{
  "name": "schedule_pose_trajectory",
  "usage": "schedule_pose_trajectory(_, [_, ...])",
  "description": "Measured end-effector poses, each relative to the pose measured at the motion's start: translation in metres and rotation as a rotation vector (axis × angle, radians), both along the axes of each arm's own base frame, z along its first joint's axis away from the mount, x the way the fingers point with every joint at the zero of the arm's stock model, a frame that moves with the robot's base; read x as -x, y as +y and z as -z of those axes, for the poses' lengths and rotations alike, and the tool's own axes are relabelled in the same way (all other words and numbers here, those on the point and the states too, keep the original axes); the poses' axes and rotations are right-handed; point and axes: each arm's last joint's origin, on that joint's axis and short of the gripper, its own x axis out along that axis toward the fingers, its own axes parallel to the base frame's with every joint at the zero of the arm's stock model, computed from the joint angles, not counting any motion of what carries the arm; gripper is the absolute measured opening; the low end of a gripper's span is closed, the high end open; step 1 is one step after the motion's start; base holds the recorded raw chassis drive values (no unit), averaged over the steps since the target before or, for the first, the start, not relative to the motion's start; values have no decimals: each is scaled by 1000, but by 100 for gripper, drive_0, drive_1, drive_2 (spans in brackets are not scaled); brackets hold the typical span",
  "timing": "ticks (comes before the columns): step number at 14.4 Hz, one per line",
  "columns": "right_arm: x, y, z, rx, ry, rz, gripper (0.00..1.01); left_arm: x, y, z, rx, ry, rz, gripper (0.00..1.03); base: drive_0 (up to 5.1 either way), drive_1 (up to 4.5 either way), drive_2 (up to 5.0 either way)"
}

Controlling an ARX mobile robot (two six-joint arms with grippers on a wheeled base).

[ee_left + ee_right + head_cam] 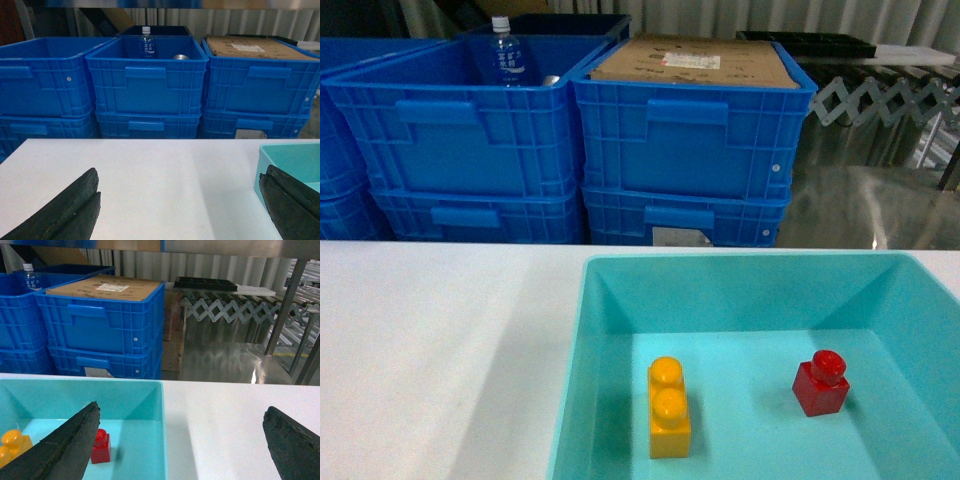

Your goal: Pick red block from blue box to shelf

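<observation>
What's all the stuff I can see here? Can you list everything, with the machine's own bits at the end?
red block: one, red, on the floor of the blue box, right side
yellow brick: one, yellow-orange, in the box, left of the red one
blue box: one, turquoise, on the table
table: one, white, in front
crates: several, dark blue, stacked behind the table
bottle: one, clear, in a top crate
cardboard: one, brown, atop the right crate
left claw: black, open, over the table
right claw: black, open, over the box's right edge
</observation>
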Motion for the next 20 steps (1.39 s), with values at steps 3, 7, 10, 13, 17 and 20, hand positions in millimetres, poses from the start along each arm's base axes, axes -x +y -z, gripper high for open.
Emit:
schedule_pose_trajectory(3, [0,0,0,0,-1,0,98,0,0,0,0,0,0,98,0,0,0])
schedule_pose_trajectory(7, [-20,5,-8,-14,21,-47,98,0,0,0,0,0,0,98,0,0,0])
schedule_pose_trajectory(10, [-49,22,-39,-54,92,-206,98,0,0,0,0,0,0,98,0,0,0])
schedule_pose_trajectory(13, [-64,33,-45,-58,154,-266,98,0,0,0,0,0,0,98,0,0,0])
schedule_pose_trajectory(17, [-101,51,-60,-53,202,-335,98,0,0,0,0,0,0,98,0,0,0])
schedule_pose_trajectory(20, [-129,58,-48,-41,305,-352,98,0,0,0,0,0,0,98,0,0,0])
